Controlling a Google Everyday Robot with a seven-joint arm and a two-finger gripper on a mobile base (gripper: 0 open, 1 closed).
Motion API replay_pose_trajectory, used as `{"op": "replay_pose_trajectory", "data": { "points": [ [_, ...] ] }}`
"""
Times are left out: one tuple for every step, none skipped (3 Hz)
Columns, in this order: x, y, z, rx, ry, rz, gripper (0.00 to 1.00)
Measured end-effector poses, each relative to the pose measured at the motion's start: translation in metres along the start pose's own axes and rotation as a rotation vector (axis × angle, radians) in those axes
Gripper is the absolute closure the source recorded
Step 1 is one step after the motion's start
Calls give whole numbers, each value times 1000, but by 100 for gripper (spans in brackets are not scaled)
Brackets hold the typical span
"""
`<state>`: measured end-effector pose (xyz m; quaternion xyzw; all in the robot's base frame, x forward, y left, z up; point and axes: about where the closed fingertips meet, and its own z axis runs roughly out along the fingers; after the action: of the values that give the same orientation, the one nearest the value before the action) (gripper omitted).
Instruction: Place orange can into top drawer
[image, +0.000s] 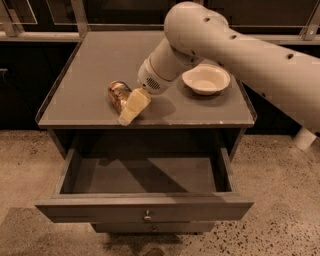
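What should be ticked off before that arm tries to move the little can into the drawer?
1. The top drawer is pulled open: ok.
2. Room inside it for the can: ok.
3. The gripper is down at the orange can: ok, right beside it on the cabinet top.
4. Secure hold on the can: not ok, the gripper is open.
5. Can lifted off the top: not ok, it rests there.
6. The cream bowl is out of the path: ok, apart from the can.

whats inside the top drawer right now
The top drawer stands open, and its exposed floor shows nothing but shadow. Its rear, under the cabinet top, is hidden. The orange can lies on the cabinet top, with the gripper beside it.
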<state>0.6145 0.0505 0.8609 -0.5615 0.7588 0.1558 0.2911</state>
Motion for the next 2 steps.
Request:
{"op": "replay_pose_trajectory", "data": {
  "points": [
    [1, -2, 13, -10, 7, 38, 0],
    [-1, -4, 18, -9, 9, 57, 0]
  ]
}}
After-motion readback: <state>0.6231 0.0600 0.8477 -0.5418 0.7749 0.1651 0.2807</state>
